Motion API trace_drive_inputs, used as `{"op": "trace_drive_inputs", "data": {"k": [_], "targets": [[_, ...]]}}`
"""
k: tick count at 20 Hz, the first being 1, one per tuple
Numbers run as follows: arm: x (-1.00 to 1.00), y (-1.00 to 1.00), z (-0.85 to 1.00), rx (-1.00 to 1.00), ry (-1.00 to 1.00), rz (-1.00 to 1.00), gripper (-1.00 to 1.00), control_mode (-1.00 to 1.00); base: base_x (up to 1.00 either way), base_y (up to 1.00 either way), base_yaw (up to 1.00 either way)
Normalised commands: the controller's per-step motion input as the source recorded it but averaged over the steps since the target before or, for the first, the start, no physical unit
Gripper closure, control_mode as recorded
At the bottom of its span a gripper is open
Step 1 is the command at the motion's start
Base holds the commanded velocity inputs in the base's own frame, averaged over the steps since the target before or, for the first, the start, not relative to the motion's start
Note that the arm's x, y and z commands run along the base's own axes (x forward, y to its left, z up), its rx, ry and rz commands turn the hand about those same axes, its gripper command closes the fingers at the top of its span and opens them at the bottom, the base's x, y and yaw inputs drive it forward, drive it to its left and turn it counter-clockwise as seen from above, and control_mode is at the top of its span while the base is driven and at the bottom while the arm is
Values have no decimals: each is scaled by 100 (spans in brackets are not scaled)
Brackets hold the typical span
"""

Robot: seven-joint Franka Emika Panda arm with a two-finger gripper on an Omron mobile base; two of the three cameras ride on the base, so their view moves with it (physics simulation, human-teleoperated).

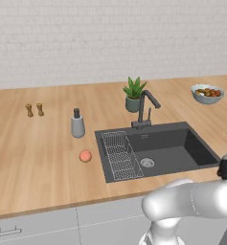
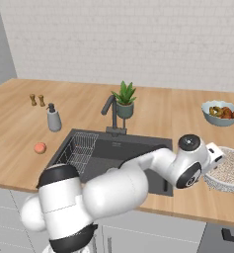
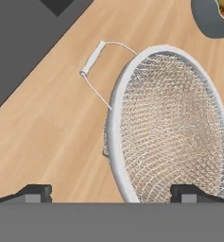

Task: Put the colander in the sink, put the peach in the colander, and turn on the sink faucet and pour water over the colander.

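Note:
The colander (image 2: 228, 171) is a white-silver mesh bowl with a wire handle, standing on the wooden counter just right of the sink (image 2: 119, 154). In the hand view the colander (image 3: 172, 123) lies right below my gripper (image 3: 113, 194). The gripper is open, its fingertips wide apart astride the near left rim, holding nothing. The peach (image 1: 85, 156) lies on the counter left of the sink (image 1: 175, 149), far from the gripper. The dark faucet (image 1: 146, 107) stands behind the basin with no water running. My arm reaches over the sink's right end.
A wire rack (image 1: 120, 155) fills the sink's left part. A grey-blue bowl of food (image 2: 221, 113) stands beyond the colander. A potted plant (image 1: 133, 94) is behind the faucet. A soap dispenser (image 1: 77, 123) and two small shakers (image 1: 34, 110) are on the left counter.

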Motion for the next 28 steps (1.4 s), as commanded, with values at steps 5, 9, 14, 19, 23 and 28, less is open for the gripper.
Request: {"op": "trace_drive_inputs", "data": {"k": [5, 9, 14, 19, 23, 28], "targets": [[13, -14, -1, 0, 1, 0, -100, -100, 0, 0, 0], [8, -13, -7, 0, 2, 0, -100, -100, 0, 0, 0], [3, -9, -17, 0, 3, 0, -100, -100, 0, 0, 0], [14, -3, -15, 0, 2, 0, -100, -100, 0, 0, 0], [13, 0, -14, 0, 0, 0, -100, -100, 0, 0, 0], [5, -1, -21, 0, 0, 2, -100, -100, 0, 0, 0]]}}
